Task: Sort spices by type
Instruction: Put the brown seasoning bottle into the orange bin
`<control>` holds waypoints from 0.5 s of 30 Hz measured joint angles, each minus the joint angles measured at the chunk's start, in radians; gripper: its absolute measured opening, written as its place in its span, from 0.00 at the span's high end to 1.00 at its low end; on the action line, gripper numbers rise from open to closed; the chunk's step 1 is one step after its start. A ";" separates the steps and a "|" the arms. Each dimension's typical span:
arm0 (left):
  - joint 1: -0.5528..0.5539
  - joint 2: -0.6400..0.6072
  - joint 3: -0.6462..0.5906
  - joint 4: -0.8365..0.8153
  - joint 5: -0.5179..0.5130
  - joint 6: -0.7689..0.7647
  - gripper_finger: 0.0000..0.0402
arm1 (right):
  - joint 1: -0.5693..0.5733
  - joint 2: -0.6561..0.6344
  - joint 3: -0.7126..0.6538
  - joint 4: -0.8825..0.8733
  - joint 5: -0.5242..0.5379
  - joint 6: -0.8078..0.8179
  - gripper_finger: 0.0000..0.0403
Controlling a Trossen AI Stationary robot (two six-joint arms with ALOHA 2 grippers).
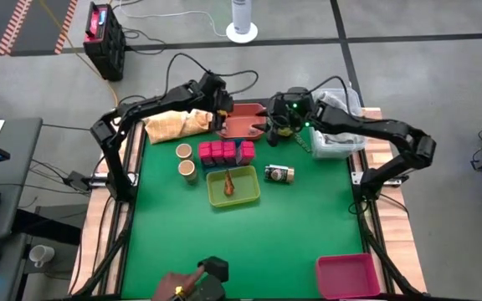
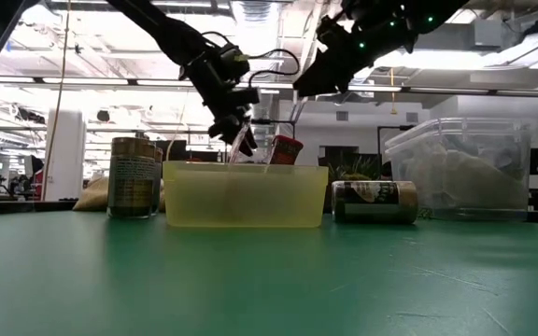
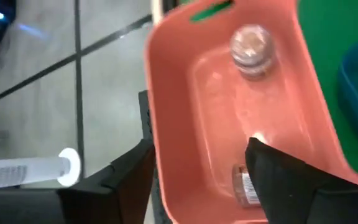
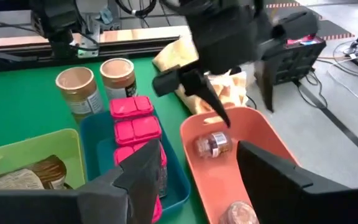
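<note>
Two small glass spice jars lie in the salmon-pink plastic tray [image 1: 243,124] at the far middle of the green counter [image 1: 241,234]. One small jar with a dark label [image 4: 214,144] lies on its side, long axis across the tray; the other small jar [image 3: 252,45] shows its round end toward the left wrist camera, and what it holds is too blurred to tell. In the left wrist view the labelled jar is partly cut off by a dark finger.

The left pincer [image 4: 218,99] hangs over the tray's left end, just above the labelled jar, fingers part-open and apart from it, holding nothing. The right pincer [image 1: 272,130] hovers at the tray's right edge; its fingers stand apart and nothing shows between them.

Just near of the tray, the bright pink lidded square jars [image 1: 222,151] stand in a row inside a blue tray [image 4: 98,155] whose rim is mostly hidden from above. Left of them stand two short tan-lidded round jars [image 1: 185,160], upright. Nearer, a yellow-green translucent tray [image 1: 233,186] holds a brown piece [image 1: 228,180] whose kind is hard to make out. To its right a dark cylindrical tin [image 1: 279,173] lies on its side, long axis left to right.
</note>
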 joint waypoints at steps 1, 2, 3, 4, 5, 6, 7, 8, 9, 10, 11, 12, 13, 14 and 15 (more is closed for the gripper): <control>-0.008 0.002 -0.001 -0.008 -0.018 0.010 0.42 | 0.001 0.000 0.000 -0.001 0.000 -0.001 0.41; -0.017 0.004 -0.001 -0.013 -0.037 0.024 0.44 | 0.004 0.000 0.000 0.000 0.000 -0.001 0.41; -0.022 0.008 0.000 -0.028 -0.047 0.047 0.45 | 0.004 0.000 0.000 0.006 0.000 -0.002 0.41; -0.029 0.014 0.001 -0.054 -0.049 0.068 0.46 | 0.005 0.000 0.000 0.009 0.000 -0.002 0.41; -0.033 0.020 0.003 -0.089 -0.051 0.071 0.47 | 0.008 0.000 0.000 0.009 0.000 -0.002 0.41; -0.035 0.033 0.008 -0.122 -0.061 0.055 0.48 | 0.009 0.000 0.000 0.009 0.000 -0.002 0.41; -0.036 0.056 0.023 -0.145 -0.076 0.029 0.48 | 0.012 0.000 0.000 0.009 0.000 -0.002 0.41; -0.036 0.075 0.045 -0.166 -0.084 -0.005 0.49 | 0.016 0.000 0.000 0.010 -0.001 -0.002 0.41; -0.036 0.092 0.066 -0.193 -0.089 -0.033 0.49 | 0.019 0.000 0.000 0.012 -0.003 -0.002 0.41; -0.036 0.109 0.090 -0.226 -0.088 -0.053 0.50 | 0.026 0.000 0.000 0.015 -0.004 -0.002 0.41; -0.035 0.131 0.121 -0.248 -0.090 -0.072 0.50 | 0.032 0.000 0.000 0.015 -0.004 -0.002 0.41; -0.035 0.151 0.153 -0.255 -0.097 -0.089 0.51 | 0.037 0.000 0.000 0.015 -0.004 -0.002 0.41; -0.036 0.174 0.181 -0.271 -0.099 -0.106 0.51 | 0.043 0.000 0.000 0.015 -0.004 -0.003 0.41; -0.036 0.198 0.213 -0.299 -0.099 -0.117 0.52 | 0.050 0.000 0.000 0.016 -0.004 -0.003 0.41; -0.036 0.224 0.244 -0.334 -0.099 -0.123 0.52 | 0.055 0.000 0.000 0.016 -0.004 -0.002 0.41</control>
